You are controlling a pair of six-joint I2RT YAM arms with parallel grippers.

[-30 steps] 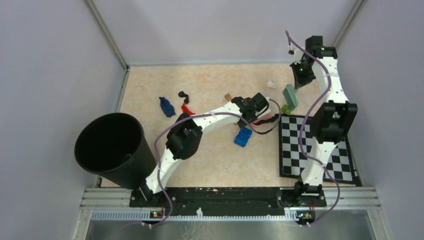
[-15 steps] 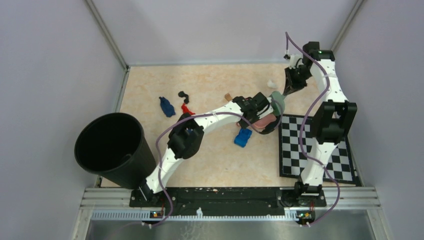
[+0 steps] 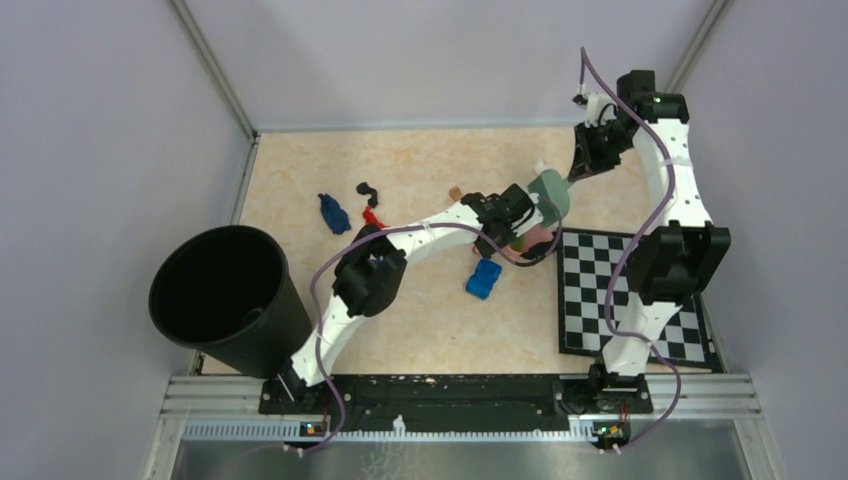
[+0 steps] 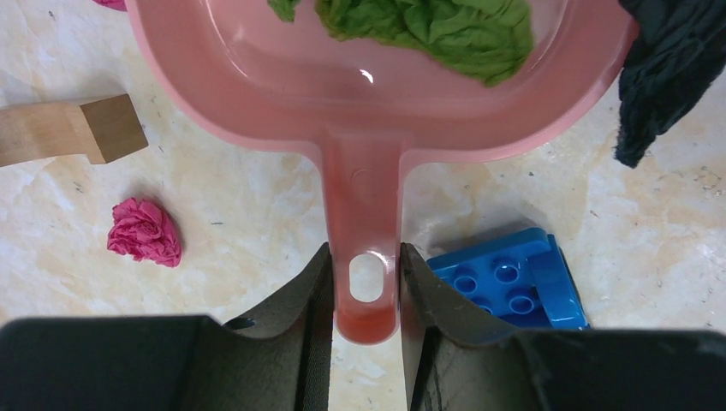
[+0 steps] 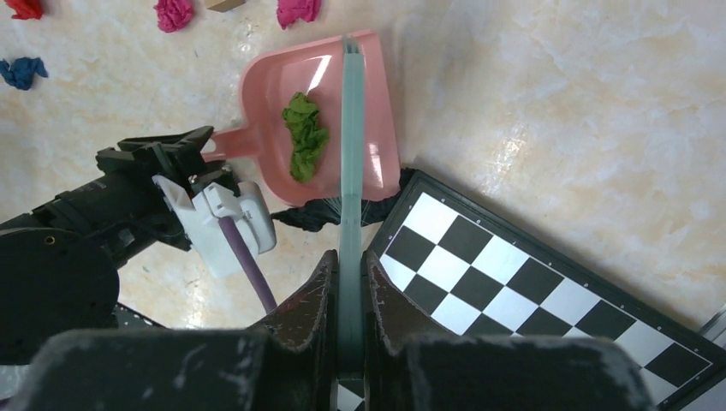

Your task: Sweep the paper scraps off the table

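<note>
My left gripper (image 4: pixel 365 265) is shut on the handle of a pink dustpan (image 4: pixel 368 94) that rests on the table (image 3: pixel 420 170). A crumpled green paper scrap (image 4: pixel 445 30) lies inside the pan. My right gripper (image 5: pixel 349 265) is shut on a flat grey-green brush (image 5: pixel 351 154), whose edge stands across the dustpan's mouth (image 5: pixel 377 137). A black scrap (image 4: pixel 663 68) lies by the pan's right side and a magenta scrap (image 4: pixel 144 231) to its left. Further left on the table are blue (image 3: pixel 333 213), black (image 3: pixel 368 189) and red (image 3: pixel 374 217) scraps.
A blue toy brick (image 4: pixel 509 278) sits right beside the dustpan handle. A wooden block (image 4: pixel 64 128) lies left of the pan. The chequered board (image 3: pixel 600 320) covers the table's right front. A tall black bin (image 3: pixel 225 295) stands at the left front corner.
The right arm swung the brush leftward from near the board's corner to the dustpan's mouth. The green scrap went from the table into the pan. The blue brick shifted slightly left.
</note>
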